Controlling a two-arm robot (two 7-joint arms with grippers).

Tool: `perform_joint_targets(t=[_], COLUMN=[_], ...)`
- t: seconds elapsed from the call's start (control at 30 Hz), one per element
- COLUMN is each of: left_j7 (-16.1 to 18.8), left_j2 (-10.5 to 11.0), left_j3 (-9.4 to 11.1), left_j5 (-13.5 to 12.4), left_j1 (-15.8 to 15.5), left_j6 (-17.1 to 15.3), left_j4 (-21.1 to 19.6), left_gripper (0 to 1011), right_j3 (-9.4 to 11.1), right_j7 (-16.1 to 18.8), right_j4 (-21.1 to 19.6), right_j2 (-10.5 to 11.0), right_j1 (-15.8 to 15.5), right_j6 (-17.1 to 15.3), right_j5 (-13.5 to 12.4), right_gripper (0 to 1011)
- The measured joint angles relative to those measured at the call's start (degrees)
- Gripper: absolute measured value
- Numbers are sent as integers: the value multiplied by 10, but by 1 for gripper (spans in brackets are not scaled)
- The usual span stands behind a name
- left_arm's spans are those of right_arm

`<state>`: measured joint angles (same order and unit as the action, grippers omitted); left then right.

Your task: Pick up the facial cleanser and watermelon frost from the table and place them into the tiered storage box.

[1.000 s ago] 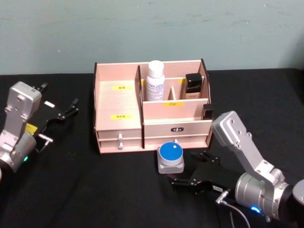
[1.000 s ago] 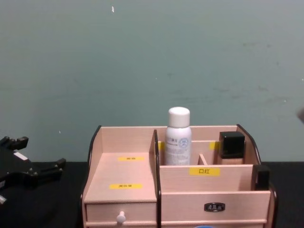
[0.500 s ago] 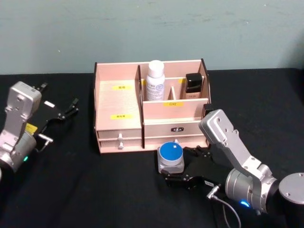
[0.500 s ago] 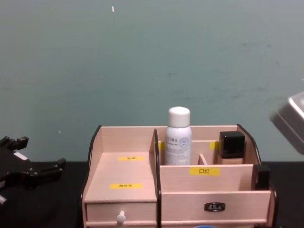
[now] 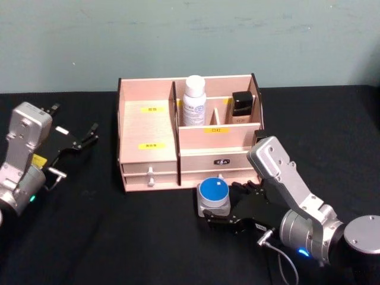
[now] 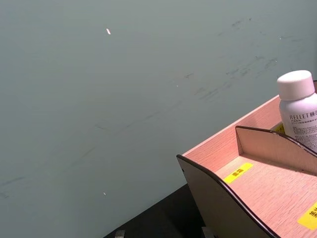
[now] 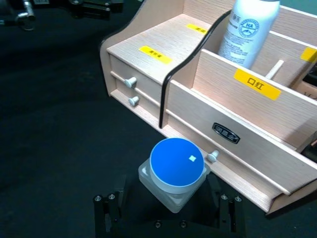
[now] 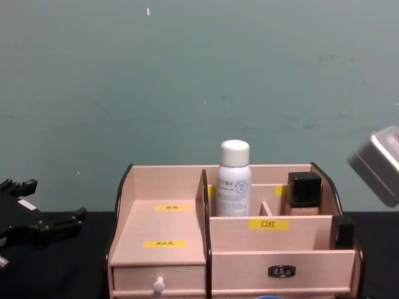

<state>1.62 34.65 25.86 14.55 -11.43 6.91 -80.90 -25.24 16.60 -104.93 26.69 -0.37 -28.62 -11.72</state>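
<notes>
Bench (image 5: pixel 148 237): a black surface, on which the tiered storage box (image 5: pixel 148 124) is set before a green wall.
Tiered storage box: light wood, stepped. Its drawers are turned toward the robot, and the blue-lidded jar (image 5: pixel 214 196) is stood just in front of them.
Right claw (image 7: pixel 167 206): lowered to the bench in front of the box, jaws held apart on either side of the jar, nothing clamped yet.
Left claw (image 5: pixel 89 135): parked well off to the left of the box, jaws apart, nothing held.
White bottle (image 5: pixel 193 101): seen upright in a rear compartment. It is judged to be the facial cleanser, already stowed.
Blue-lidded jar: taken to be the watermelon frost. It is squat and upright, lid upward, with no long axis to be matched. It lies between the right claw's jaws, so a closing grip and a lift over the front wall are judged to be called for. The right arm is by far the nearer.
</notes>
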Motion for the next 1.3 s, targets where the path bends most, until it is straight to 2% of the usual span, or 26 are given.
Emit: perform_joint_targets(t=[0.7, 1.3], left_j7=[0, 0], left_j2=[0, 0], left_j3=[0, 0], left_j5=[0, 0], left_j1=[0, 0], left_j6=[0, 0], left_j4=[0, 0], left_gripper=[1001, 1001], right_j3=[11, 16], right_j7=[9, 22], right_j4=[34, 48], right_j2=[-40, -59], right_j1=[15, 18], right_j6=[7, 6], right_j5=[27, 49], right_gripper=[1003, 1002])
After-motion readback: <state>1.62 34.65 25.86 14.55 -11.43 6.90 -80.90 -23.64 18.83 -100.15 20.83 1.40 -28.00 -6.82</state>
